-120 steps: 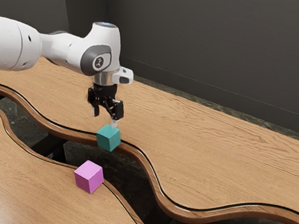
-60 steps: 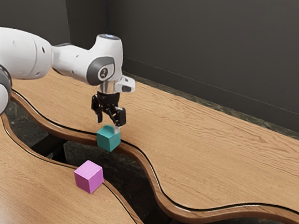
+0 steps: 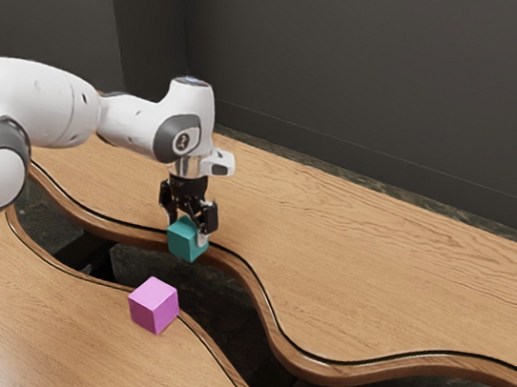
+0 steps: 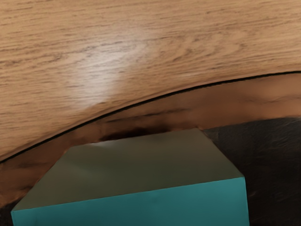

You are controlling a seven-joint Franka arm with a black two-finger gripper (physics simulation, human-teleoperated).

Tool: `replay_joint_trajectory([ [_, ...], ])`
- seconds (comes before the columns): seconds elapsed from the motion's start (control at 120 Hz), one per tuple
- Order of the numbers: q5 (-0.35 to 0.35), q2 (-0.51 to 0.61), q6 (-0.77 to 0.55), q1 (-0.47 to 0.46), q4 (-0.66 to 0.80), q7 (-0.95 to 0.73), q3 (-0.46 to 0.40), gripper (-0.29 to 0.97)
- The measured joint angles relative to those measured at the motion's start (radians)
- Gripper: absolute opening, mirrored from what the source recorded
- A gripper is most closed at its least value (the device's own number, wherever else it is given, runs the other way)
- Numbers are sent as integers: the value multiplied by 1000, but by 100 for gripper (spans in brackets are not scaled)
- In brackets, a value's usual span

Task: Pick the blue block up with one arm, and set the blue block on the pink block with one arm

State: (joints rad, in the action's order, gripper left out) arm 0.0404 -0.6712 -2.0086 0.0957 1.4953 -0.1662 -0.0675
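Blue block [image 3: 186, 240]: teal in colour, sits on the wavy rim of the far tabletop [image 3: 375, 258], right at the lip above the gap. Directly under the hand.

Dark wall [image 3: 400, 79] behind the whole scene.

Two wooden tabletops, both with curved dark-trimmed edges. Far one wide, running to the exterior view's right. Near tabletop [image 3: 27, 334] at the lower left of the exterior view. A winding gap between them shows dark floor [image 3: 222, 314].

Arm [image 3: 57, 117]: white, comes in from the exterior view's left, wrist bent straight down over the far rim.

Gripper [image 3: 191, 226]: black, pointing down, low on the blue block. Fingers spread wide, one on each side of the block's upper part, its top between them. No clamp seen.

Pink block [image 3: 153, 305]: on the edge of the near tabletop, across the gap from the blue block, nearer the camera, well apart from it and from the gripper.

Wrist view: blue block [image 4: 141, 188] close under the hand, teal top face and dull grey side face showing, set against the far tabletop's brown rounded rim [image 4: 141, 115], dark gap beside it.
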Motion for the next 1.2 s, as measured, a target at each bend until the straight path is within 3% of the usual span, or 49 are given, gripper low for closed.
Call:
replay_joint_trajectory([
  [0.2, 0, -12, -5, -1, -5, -2, 1, 67],
  [0.425, 0, -12, -7, -1, -5, -2, 2, 46],
  [0.65, 3, 0, -6, -3, -11, 0, 0, 40],
  [0.833, 7, 133, 1, -65, 42, 16, 0, 39],
  [0.983, 5, 285, -4, -119, 214, 58, 1, 39],
  [1.2, 7, 465, -59, -124, 467, 115, 2, 39],
])
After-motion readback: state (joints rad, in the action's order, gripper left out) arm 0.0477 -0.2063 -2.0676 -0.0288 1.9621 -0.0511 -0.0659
